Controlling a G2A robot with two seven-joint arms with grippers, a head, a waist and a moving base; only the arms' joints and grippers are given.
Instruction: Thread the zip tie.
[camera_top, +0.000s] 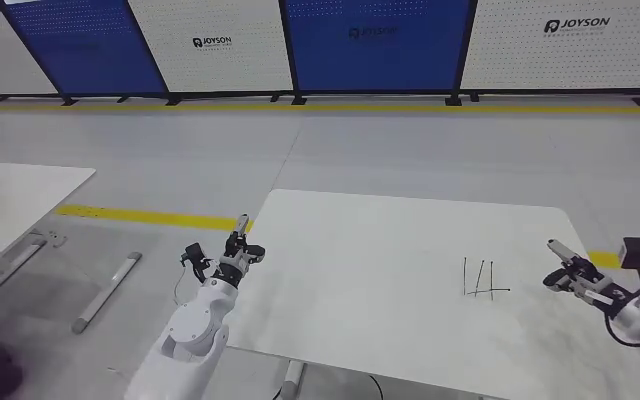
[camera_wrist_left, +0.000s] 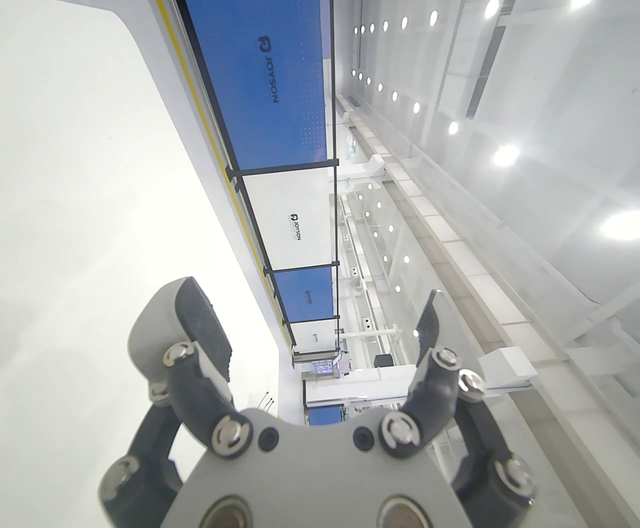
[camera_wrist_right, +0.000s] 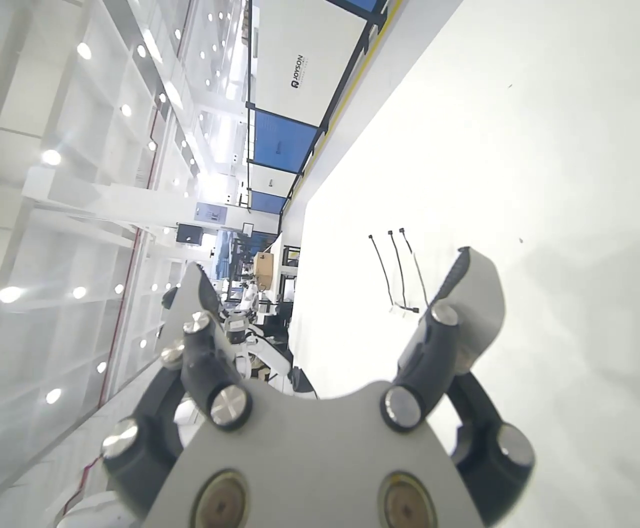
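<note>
Both the left tool (camera_wrist_left: 320, 320) and right tool (camera_wrist_right: 330, 280) are spread wide, empty. Next, I think the right tool should pinch one of the zip ties (camera_top: 480, 278) at the tabletop's (camera_top: 380, 270) 4 o'clock.

The top camera looks down and outward from the robot, over the white rounded table (camera_top: 380, 250) to the blue-and-white perforated panels (camera_top: 380, 40). The wrist cameras sit close behind the left gripper (camera_wrist_left: 315, 310) and right gripper (camera_wrist_right: 330, 265), rolled sideways at opposite table edges and facing inward. The right wrist view shares the thin black zip ties (camera_wrist_right: 400, 270) with the top view.
</note>
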